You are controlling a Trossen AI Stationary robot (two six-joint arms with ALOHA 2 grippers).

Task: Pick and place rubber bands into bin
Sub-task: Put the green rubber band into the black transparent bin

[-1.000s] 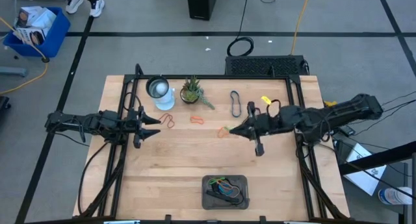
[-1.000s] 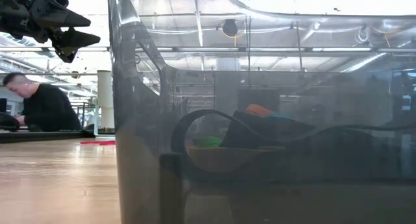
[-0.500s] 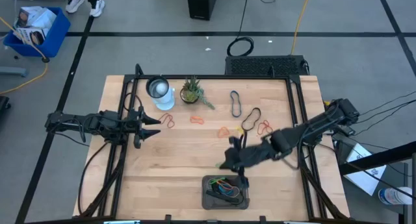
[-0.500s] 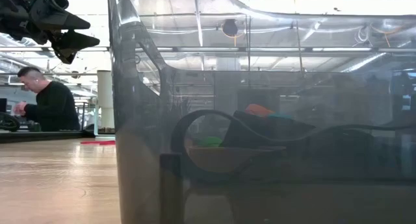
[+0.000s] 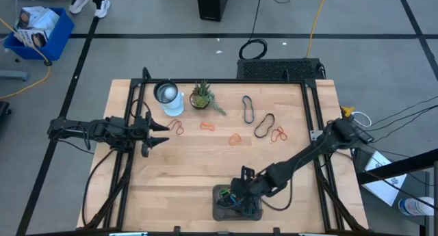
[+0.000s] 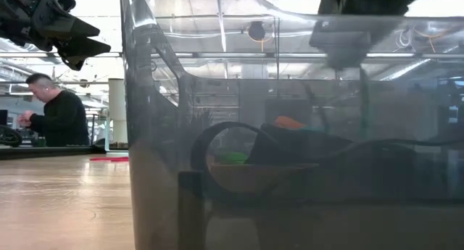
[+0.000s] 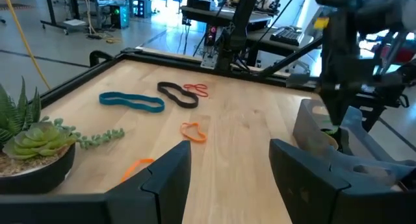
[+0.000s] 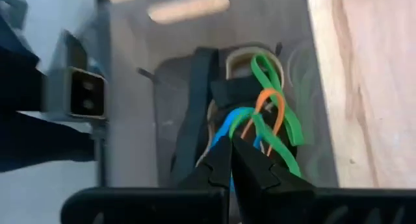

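Right claw (image 8: 229, 160) sits over the shallow dark grey bin (image 5: 220, 210) at the wooden table's (image 5: 185, 174) near edge, tips pressed together on a thin green rubber band (image 8: 276, 130) (others already inside). Step: drop-off. Next: spread tips, lift clear. Left claw (image 5: 163, 132) waits, spread.

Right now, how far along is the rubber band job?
Partly done. The bin already holds a tangle of black, green, orange and blue bands. The right gripper is over that pile, fingers together, apparently delivering another. Left on the table: a blue band, a black band and several orange and red ones. The left gripper waits open at the left side.
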